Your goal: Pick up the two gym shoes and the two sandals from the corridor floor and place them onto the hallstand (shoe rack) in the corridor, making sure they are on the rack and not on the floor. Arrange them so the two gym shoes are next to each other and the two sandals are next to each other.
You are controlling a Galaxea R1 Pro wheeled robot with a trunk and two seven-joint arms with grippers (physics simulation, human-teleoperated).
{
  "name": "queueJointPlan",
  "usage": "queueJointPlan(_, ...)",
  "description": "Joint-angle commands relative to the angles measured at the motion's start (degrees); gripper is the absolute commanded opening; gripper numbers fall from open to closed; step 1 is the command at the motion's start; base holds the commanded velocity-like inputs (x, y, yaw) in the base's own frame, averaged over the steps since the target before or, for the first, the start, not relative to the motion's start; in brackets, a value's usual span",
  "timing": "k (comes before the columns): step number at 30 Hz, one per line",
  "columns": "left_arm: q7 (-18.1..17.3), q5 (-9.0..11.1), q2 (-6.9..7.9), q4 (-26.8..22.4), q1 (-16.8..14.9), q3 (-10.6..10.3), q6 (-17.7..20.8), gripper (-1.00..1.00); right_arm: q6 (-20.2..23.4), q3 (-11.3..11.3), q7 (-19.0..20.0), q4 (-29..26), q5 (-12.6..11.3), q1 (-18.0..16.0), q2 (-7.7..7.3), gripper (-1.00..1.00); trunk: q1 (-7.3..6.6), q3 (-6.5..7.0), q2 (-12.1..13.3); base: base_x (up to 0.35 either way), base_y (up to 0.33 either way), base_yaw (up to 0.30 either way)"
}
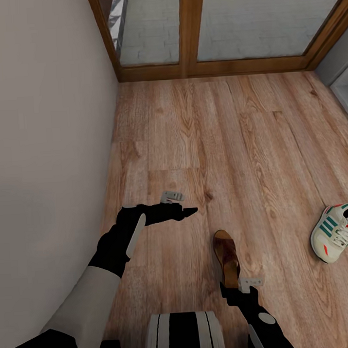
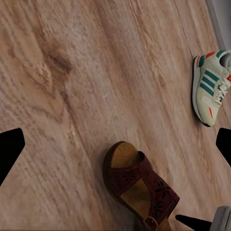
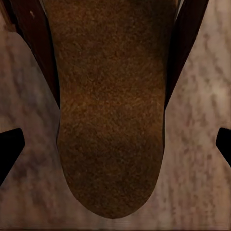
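While the right gripper (image 1: 241, 287) hangs right over the heel end of the sandal (image 1: 226, 256), its fingers (image 3: 10, 149) are spread wide, one tip showing on each side of the footbed in the right wrist view, nothing pinched. That straddle looks like a lineup for a top-down grab across the sandal's width; contact is not visible, and the height above the sole cannot be judged.

Sandal lies flat on the corridor floor (image 1: 202, 136), just in front of the robot's base, toe end pointing away toward the glass door (image 1: 247, 20) with its wooden frame. It is sole down and strap up, so the narrow heel part is the free place to close on.

Left gripper (image 1: 189, 210) hovers over bare floor, just beside the sandal's toe end and nearer the wall (image 1: 41, 115). Its fingers (image 2: 10, 147) are also spread, holding nothing. It seems parked clear so it does not block the right arm, and its camera looks down on the sandal and the shoe.

One gym shoe (image 1: 336, 232) rests upright on its sole near the floor's right side, well apart from the sandal, not yet handled.

Judgement: early stage, this sandal comes first. Next comes closing on the footbed edges; risk is fingers scraping the floor or slipping off the thin sole.
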Motion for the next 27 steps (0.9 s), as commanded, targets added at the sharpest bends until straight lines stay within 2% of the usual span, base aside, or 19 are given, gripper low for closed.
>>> queueJointPlan(1, 0.18, 0.62, 0.01, -0.03, -0.04, 0.00, 0.52, 1.00, 0.32, -0.05, -0.15, -0.10, -0.13, 0.00, 0.03, 1.00, 0.01, -0.33, -0.03, 0.000, 0.000, 0.000)
queueJointPlan(8, 0.18, 0.63, 0.04, -0.03, -0.04, 0.01, 0.52, 1.00, 0.32, -0.05, -0.16, -0.15, -0.16, 0.01, 0.03, 1.00, 0.19, -2.43, -0.12, 0.000, 0.000, 0.000)
queueJointPlan(19, 0.13, 0.63, 0.04, -0.03, -0.02, 0.00, 0.52, 1.00, 0.32, -0.04, -0.17, -0.17, -0.20, 0.01, 0.03, 1.00, 0.19, -3.32, -0.12, 0.000, 0.000, 0.000)
queueJointPlan(27, 0.10, 0.63, 0.05, -0.03, -0.02, 0.02, 0.52, 1.00, 0.32, -0.03, -0.17, -0.19, -0.22, 0.01, 0.03, 1.00, 0.19, -3.47, -0.12, 0.000, 0.000, 0.000)
